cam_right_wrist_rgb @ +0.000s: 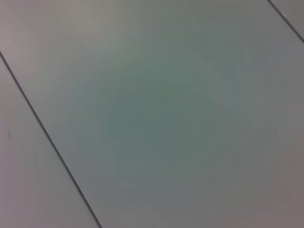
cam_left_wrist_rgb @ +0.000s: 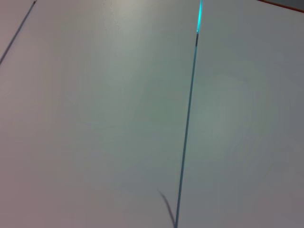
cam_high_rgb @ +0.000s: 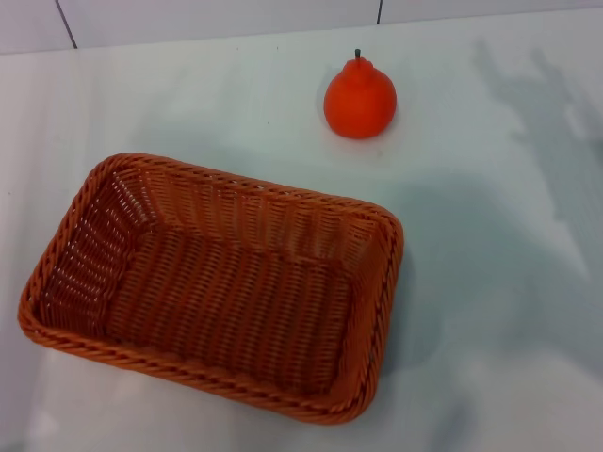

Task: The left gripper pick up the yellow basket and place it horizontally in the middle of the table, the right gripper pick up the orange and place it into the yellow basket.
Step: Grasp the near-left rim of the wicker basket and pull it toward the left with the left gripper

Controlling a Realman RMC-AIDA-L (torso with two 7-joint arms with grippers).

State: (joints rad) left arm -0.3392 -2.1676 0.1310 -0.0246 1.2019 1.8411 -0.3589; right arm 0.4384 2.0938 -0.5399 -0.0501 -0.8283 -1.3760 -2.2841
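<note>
Wicker basket (cam_high_rgb: 212, 282) sits angled on the counter (cam_high_rgb: 499, 282); orange (cam_high_rgb: 360, 99) stands apart behind it. Neither gripper is visible; their state cannot be told.

Neither the left gripper nor the right gripper appears in any view.

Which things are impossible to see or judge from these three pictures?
- Both pincers: outside every view. The head view shows only the yellow basket, the orange and the table; both wrist views show only plain pale panels with dark seams.
- Far side and underside of the orange: hidden by its own body, head view.
- Source of the grey shadows at upper right: outside the frame.
</note>
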